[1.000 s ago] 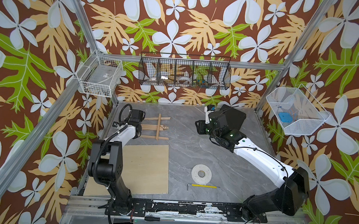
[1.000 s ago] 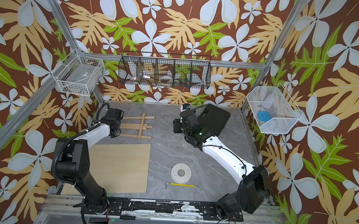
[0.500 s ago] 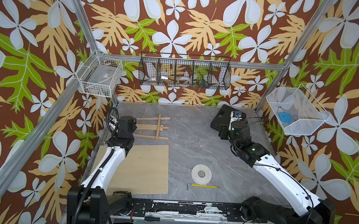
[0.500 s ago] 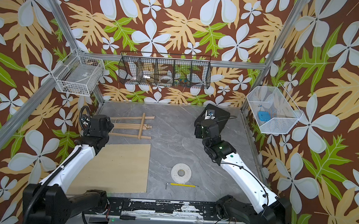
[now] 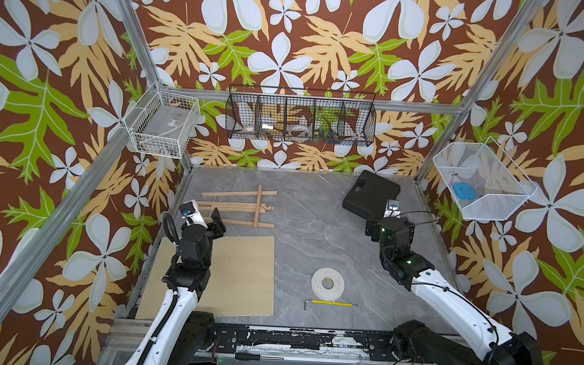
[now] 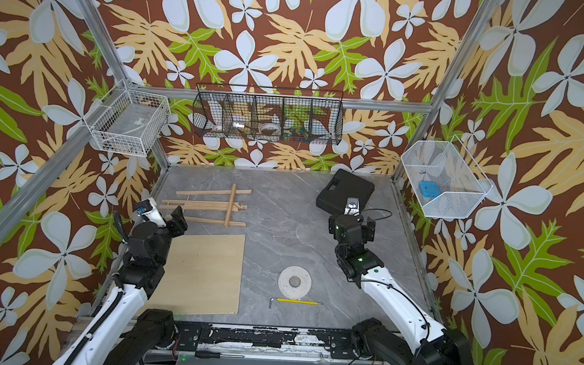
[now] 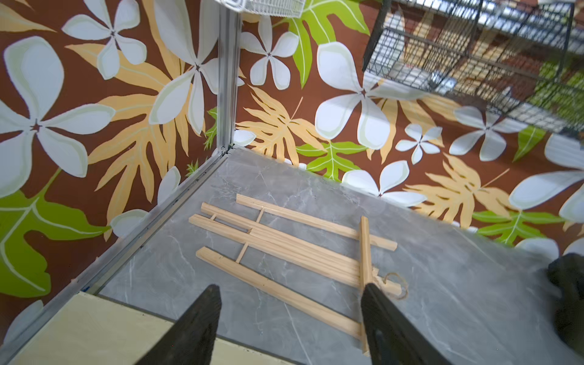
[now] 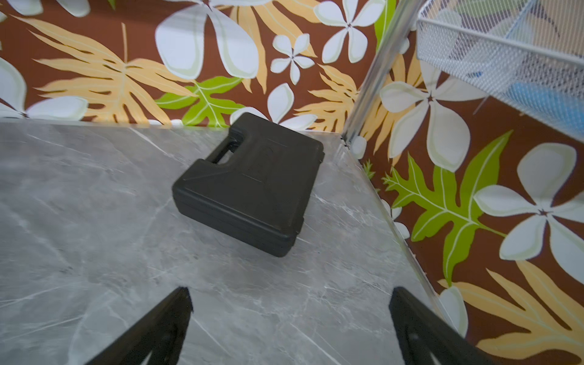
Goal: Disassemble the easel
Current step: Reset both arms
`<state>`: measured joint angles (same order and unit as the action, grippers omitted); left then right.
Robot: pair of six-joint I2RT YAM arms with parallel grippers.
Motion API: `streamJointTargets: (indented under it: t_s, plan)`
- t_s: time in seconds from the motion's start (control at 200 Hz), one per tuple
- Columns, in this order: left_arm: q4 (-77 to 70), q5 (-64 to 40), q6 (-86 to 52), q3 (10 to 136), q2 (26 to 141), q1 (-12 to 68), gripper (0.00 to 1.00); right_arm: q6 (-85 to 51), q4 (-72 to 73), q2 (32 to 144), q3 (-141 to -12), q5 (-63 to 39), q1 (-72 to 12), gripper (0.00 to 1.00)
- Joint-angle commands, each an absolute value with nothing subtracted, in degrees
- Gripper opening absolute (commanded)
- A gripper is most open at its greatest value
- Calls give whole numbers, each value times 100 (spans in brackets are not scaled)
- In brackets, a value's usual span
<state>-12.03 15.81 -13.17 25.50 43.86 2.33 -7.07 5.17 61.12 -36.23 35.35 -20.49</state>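
The easel [image 5: 241,206] [image 6: 214,206] lies flat on the grey table at the back left, its pale slats side by side, one crossbar across them and a bit of string at one end [image 7: 284,240]. My left gripper [image 5: 218,220] [image 6: 177,220] [image 7: 289,287] hovers open just in front of the easel's left end, above the plywood board's far edge, holding nothing. My right gripper [image 5: 389,226] [image 6: 352,224] [image 8: 289,289] stands wide open over bare table at the right, just in front of a black case, with nothing between its fingers.
A black plastic case [image 5: 372,194] [image 8: 252,186] lies at the back right. The plywood board [image 5: 241,277] lies front left, with a white tape ring [image 5: 327,283] and a yellow hex key [image 5: 332,303] front centre. Wire baskets [image 5: 301,117] hang on the walls.
Both arms have drawn back toward the front, the left from the easel's left end, the right away to the right side. Both grippers have opened wider. The easel has not moved.
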Motion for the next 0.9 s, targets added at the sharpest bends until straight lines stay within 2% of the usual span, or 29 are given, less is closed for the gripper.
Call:
streamJointTargets:
  t_s: [0.0,0.1,0.13,0.15,0.165,0.505,0.896]
  plan:
    - [-1724,1623,-670,2432,4516,229,76,-660,1541,6108,-3166,3487,-1702,99]
    - [-2070,1673,-590,2205,4725,221,82,-694,2076,6159,-2722,3133,-1292,99]
    - [-2247,1664,-589,2107,4781,227,89,-681,2250,6169,-2586,3047,-1194,99]
    - [-2376,1614,-566,2026,4811,226,98,-664,2423,6176,-2489,3001,-1136,99]
    - [-2479,1576,-542,1978,4834,228,100,-652,2529,6178,-2419,2956,-1094,99]
    - [-3944,1370,-541,1138,5587,220,100,-427,4708,6313,-1221,1782,-373,99]
    - [-6127,1367,-592,731,6548,220,100,-217,5672,7251,-1166,1239,-316,99]
